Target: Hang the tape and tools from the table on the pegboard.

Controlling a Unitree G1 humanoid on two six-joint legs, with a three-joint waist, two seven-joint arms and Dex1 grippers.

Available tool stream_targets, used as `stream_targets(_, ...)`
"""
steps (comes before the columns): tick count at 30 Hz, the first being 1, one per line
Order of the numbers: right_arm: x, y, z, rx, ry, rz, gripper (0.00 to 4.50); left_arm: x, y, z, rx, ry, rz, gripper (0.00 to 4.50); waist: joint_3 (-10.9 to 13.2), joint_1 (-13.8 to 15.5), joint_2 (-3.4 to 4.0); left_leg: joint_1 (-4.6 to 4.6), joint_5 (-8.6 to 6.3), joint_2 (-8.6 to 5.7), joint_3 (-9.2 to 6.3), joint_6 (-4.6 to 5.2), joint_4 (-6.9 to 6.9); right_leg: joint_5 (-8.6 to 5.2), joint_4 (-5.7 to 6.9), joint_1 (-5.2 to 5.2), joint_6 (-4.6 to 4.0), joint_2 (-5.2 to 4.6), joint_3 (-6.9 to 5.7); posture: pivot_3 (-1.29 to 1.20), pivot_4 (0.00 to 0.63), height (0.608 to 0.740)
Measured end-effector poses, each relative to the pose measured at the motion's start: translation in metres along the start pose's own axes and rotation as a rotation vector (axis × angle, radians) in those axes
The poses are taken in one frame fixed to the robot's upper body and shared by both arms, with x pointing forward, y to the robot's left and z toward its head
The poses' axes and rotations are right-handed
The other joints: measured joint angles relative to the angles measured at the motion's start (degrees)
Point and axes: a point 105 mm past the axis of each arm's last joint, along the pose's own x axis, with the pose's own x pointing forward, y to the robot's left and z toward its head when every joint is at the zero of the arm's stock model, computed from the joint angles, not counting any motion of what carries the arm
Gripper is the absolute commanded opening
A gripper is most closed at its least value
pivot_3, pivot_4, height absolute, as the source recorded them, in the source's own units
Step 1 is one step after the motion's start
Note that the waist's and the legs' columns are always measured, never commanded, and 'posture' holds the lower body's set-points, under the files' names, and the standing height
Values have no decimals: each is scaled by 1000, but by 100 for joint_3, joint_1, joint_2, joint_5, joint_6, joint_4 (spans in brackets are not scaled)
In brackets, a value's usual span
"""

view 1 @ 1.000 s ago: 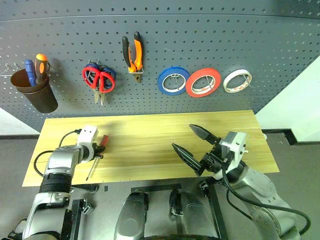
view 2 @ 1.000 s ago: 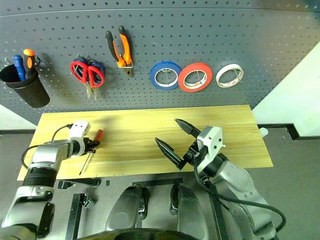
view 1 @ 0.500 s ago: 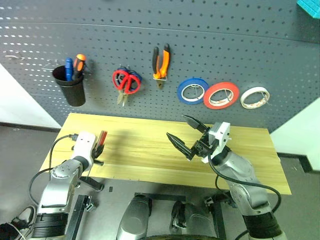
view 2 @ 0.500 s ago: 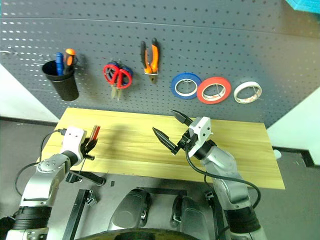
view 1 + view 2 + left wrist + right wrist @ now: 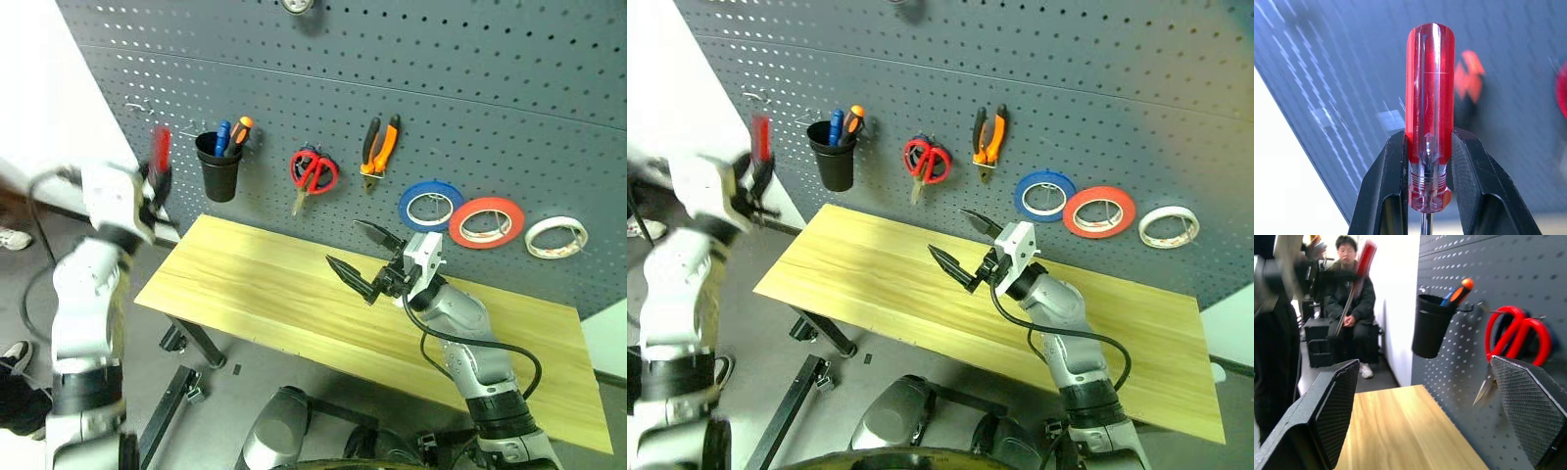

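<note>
My left gripper (image 5: 154,186) is shut on the slim red-handled screwdriver (image 5: 1430,98), held upright with its handle up, off the table's left end and left of the black cup (image 5: 217,168). Both black fingers (image 5: 1382,196) clamp the base of the handle. My right gripper (image 5: 345,245) stands open over the middle of the wooden table (image 5: 265,294), with nothing between its fingers. On the pegboard (image 5: 490,88) hang the red scissors (image 5: 313,173), the orange-and-black pliers (image 5: 380,147) and the red-orange tape (image 5: 485,222).
The black cup holds a blue-handled and an orange-handled screwdriver. A blue roll (image 5: 431,204) and a white roll (image 5: 555,237) hang beside the red tape. A person (image 5: 1347,284) sits beyond the table's left end.
The camera has swung left. My left gripper has lifted the screwdriver from the table up to the cup's height, handle now up. The right gripper stays open, moved slightly forward.
</note>
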Motion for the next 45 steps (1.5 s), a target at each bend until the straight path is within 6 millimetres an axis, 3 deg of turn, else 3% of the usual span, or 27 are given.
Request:
stream_targets(3, -5, 5, -3, 12, 12, -7, 4500, 45, 30, 27, 22, -105, 42, 852, -15, 44, 12, 0, -1, -2, -3, 1, 5, -1, -7, 11, 2, 0, -18, 445, 25, 677)
stream_targets(5, -6, 8, -2, 15, 13, -7, 4500, 61, 40, 31, 26, -123, 57, 852, -27, 27, 30, -3, -5, -5, 3, 12, 7, 0, -13, 12, 7, -2, -17, 426, 39, 677)
stream_targets(8, -11, 12, -1, 23, 27, -14, 4500, 84, 42, 11, -14, -52, 65, 852, -28, 1, 31, -14, -11, -20, 3, 23, 12, -6, -12, 8, 16, 0, -19, 394, 53, 677)
stream_targets(11, -19, 18, -2, 35, 45, -23, 4500, 92, 38, -10, -62, 26, 73, 852, -26, -25, 28, -62, -15, -23, 2, 30, 33, -6, -4, -31, 16, 1, -20, 374, 59, 677)
stream_targets(13, -24, 21, -4, 49, 67, -35, 4500, 98, 26, -17, -96, 57, 53, 852, -25, -24, 26, -81, -17, -24, -4, 33, 50, -4, 0, -40, 16, 0, -28, 359, 61, 677)
stream_targets(19, -28, 26, 0, 43, 76, -40, 4500, 106, 6, -22, -118, 87, 13, 852, -24, -180, 26, -83, -21, -16, -18, 38, 98, -1, 13, -23, 21, -1, -42, 328, 58, 677)
stream_targets(26, -31, 25, -1, 44, 91, -65, 4500, 117, -16, -14, -122, 75, -55, 852, -24, -392, 25, -91, -27, -15, -23, 49, 119, 2, 16, -19, 25, -2, -44, 337, 45, 677)
stream_targets(36, -29, 27, -2, 41, 90, -78, 4500, 130, -1, 27, -99, -18, -45, 852, -25, -575, 25, -89, -29, -19, -22, 54, 129, 4, 20, -17, 27, -3, -44, 332, 55, 677)
stream_targets(42, -33, 29, -1, 39, 97, -89, 4500, 128, 1, 19, -110, 10, -41, 852, -23, -658, 25, -90, -30, -18, -23, 55, 132, 4, 22, -17, 26, -5, -43, 293, 85, 677)
stream_targets(45, -38, 30, 3, 34, 102, -94, 4500, 122, -3, 3, -124, 45, -40, 852, -22, -697, 26, -87, -30, -18, -23, 55, 132, 3, 27, -17, 25, -7, -42, 254, 105, 677)
